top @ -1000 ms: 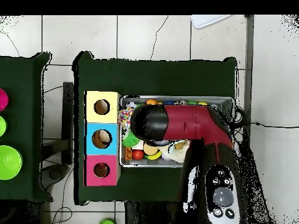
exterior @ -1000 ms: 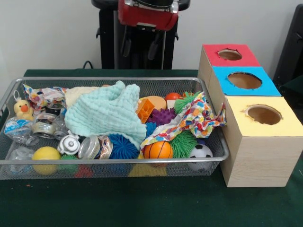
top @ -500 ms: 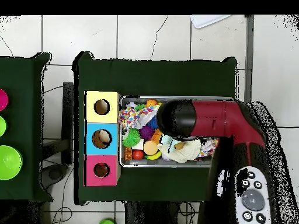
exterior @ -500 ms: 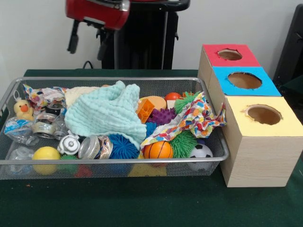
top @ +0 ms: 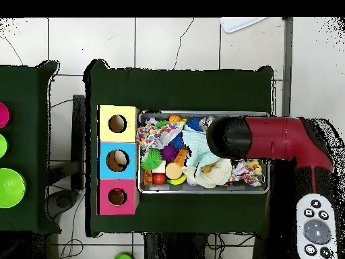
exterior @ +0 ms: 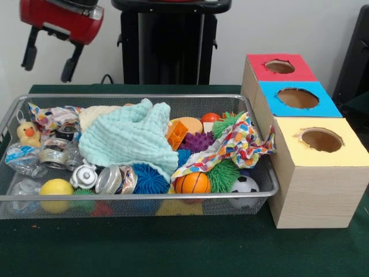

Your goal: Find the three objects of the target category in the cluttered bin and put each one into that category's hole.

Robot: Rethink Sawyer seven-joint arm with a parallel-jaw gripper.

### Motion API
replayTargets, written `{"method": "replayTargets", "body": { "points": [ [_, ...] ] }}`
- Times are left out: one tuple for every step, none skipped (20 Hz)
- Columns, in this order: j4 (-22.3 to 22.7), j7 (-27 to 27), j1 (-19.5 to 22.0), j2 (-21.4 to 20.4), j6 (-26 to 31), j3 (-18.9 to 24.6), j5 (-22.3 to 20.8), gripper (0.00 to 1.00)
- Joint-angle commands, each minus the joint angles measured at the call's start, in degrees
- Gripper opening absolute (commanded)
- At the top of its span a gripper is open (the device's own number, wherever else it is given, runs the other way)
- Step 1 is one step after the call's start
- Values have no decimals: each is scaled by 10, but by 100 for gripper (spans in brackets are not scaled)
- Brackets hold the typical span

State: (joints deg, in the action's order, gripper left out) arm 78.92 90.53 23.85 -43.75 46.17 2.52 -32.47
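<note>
Gripper (exterior: 48, 56) high above far-left end of wire-mesh bin (exterior: 138, 199), fingers apart, nothing between them, clear of all contents. Overhead: red arm (top: 269, 138) reaching across right part of bin, hiding that end's contents.

Yellow duck (exterior: 27, 134) at left end of bin against mesh wall, upright, orange beak facing camera, just beside patterned cloth (exterior: 49, 117) and clear plastic bottles and jars. Tiger not identifiable in either view. Cream plush shape (exterior: 98, 114) at back of bin, partly under mint green cloth (exterior: 132, 138); whether an animal, cannot tell.

Mint green cloth heaped over bin centre. Second patterned cloth (exterior: 233, 144) draped over right part, touching green spiky ball (exterior: 223, 175). Along front wall: yellow ball (exterior: 56, 189), blue spiky ball (exterior: 150, 179), mini basketball (exterior: 192, 183), mini soccer ball (exterior: 245, 186). Purple spiky ball (exterior: 199, 141) mid-right, orange block (exterior: 176, 134) just beside it.

Wooden box (exterior: 311, 173) touching bin's right end. Red-topped hole (exterior: 280, 67) farthest from front camera, blue-topped hole (exterior: 297, 98) in middle, yellow-topped hole (exterior: 320, 139) nearest. Overhead: something pale visible inside blue-topped hole; red-topped hole dark inside.
</note>
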Motion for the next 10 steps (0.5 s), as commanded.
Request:
{"method": "replayTargets", "body": {
  "points": [
    [-8,-124,20,45,-43,62,-57,100],
    [-10,-116,20,49,-45,60,-58,100],
    [-8,-110,21,53,-48,60,-58,100],
    [-8,-108,24,59,-43,63,-53,100],
    [-4,-107,26,63,-41,66,-48,100],
    [-5,-106,27,70,-40,68,-46,100],
    [-3,-97,26,74,-39,66,-45,100],
    [1,-86,25,78,-47,65,-44,100],
    [4,-75,22,81,-51,61,-45,100],
    [7,-64,20,85,-55,58,-44,100]
  ]
}}
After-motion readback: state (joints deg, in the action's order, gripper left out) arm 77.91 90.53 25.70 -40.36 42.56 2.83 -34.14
